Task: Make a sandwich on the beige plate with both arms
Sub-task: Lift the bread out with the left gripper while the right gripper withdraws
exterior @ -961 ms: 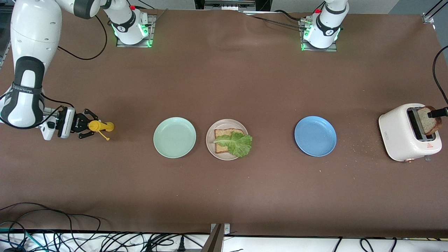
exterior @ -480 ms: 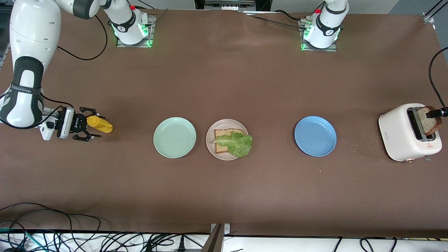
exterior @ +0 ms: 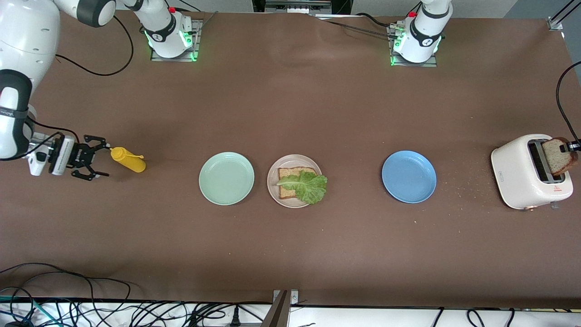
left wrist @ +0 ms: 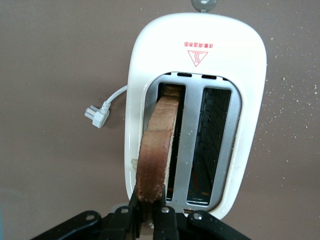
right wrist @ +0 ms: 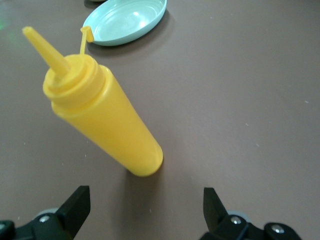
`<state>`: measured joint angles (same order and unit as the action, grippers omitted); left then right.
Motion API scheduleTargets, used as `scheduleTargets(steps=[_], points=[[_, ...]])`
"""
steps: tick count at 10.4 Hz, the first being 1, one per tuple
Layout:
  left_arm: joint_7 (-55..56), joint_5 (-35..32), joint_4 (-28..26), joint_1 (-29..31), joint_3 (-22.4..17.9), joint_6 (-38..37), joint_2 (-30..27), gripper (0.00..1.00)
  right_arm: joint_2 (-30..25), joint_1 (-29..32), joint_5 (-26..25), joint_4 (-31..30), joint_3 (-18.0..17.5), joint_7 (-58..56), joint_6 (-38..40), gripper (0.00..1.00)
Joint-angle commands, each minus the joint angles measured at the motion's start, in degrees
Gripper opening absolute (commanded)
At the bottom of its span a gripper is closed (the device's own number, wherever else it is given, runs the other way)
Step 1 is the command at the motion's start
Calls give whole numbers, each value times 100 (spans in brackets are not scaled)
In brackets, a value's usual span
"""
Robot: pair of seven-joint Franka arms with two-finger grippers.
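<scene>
While the left gripper (left wrist: 150,220) is pinching the second bread slice (exterior: 558,156) by its crust over the white toaster (exterior: 529,175) at the left arm's end of the table, the slice is sitting partly out of the slot nearer the plug, tilted; the step in hand is, by my judgement, fetching the top slice to close the sandwich; the beige plate (exterior: 272,184) is lying mid-table between the mint-green plate (exterior: 226,178) and the blue plate (exterior: 408,176), carrying one bread slice (exterior: 290,175) with the lettuce leaf (exterior: 306,186) draped over it and hanging past the rim on the side toward the blue plate; the right gripper (right wrist: 145,212) is hanging with fingers spread wide and nothing between them, just beside the yellow squeeze bottle (exterior: 128,160) standing at the right arm's end of the table, and that arm is drawing away from it. Next, the left arm is probably needing to lift the slice straight up clear of the slot, carry it over the blue plate to the beige one, and turn it flat so that it is squaring with the lower slice before letting go.
</scene>
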<state>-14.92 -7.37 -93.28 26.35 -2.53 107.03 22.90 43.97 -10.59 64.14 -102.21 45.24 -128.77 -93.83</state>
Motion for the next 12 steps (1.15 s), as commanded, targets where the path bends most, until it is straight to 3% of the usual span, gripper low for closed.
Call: scheduleTargets(steps=[1, 5, 7, 9, 12], points=[[-46, -81, 440, -6, 95, -513, -101, 0, 50, 364, -540, 682, -33, 508, 145, 100], [-11, 191, 1504, -234, 217, -1771, -31, 0, 6, 418, -1446, 2385, 108, 2912, 1215, 99], [7, 402, 1830, -490, 226, -2185, -31, 0, -20, 348, -1527, 3047, 125, 4624, 1952, 100], [-37, 1155, 1866, -490, 253, -2448, -57, 0, -117, 269, -1501, 3548, 99, 6513, 2595, 100], [33, 1605, 2042, -604, 437, -2872, -83, 0, -328, -126, -1518, 3962, 143, 9055, 2739, 100]])
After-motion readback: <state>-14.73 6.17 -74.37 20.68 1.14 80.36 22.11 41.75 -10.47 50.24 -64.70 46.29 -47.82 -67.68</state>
